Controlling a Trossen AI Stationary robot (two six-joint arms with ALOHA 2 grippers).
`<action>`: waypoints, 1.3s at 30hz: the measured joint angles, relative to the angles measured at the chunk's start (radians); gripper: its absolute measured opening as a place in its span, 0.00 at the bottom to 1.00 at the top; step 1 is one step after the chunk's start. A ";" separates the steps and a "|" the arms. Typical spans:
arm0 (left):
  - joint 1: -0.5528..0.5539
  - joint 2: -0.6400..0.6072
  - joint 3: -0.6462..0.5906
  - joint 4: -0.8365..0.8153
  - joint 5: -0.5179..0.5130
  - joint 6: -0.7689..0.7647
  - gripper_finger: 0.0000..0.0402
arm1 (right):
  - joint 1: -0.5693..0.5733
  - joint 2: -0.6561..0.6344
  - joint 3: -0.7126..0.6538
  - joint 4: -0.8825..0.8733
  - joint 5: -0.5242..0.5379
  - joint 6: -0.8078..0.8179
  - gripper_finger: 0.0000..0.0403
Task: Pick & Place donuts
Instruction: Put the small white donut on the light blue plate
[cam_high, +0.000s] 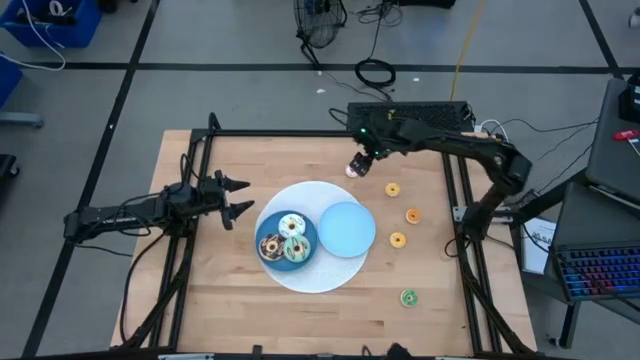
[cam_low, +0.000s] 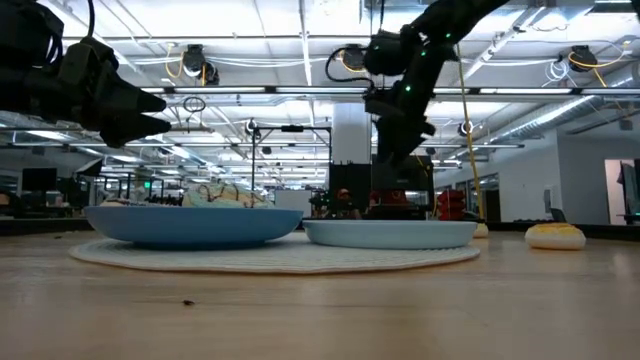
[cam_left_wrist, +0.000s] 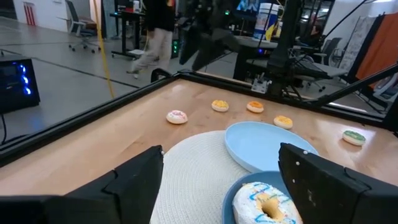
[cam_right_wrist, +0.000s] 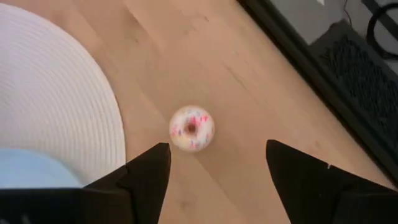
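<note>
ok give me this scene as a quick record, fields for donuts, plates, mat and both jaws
big donuts: three, white, chocolate, green, all on the left blue plate
right blue plate: nothing on it
mat: white round mat under both plates
small donuts: pink one on bare wood beside the mat; three orange and one green on wood to the right
right gripper: jaws open, above the pink donut
left gripper: jaws open, left of the plates, holding nothing
</note>
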 joint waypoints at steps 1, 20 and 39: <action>0.000 0.000 0.000 0.000 0.000 0.001 0.79 | -0.005 0.024 0.015 0.003 -0.001 -0.010 0.63; 0.000 0.000 0.000 -0.002 0.000 0.001 0.79 | -0.003 0.357 0.050 0.100 -0.056 -0.024 0.66; 0.000 0.000 0.000 -0.001 0.000 0.001 0.79 | 0.001 0.334 0.047 0.146 -0.094 -0.083 0.21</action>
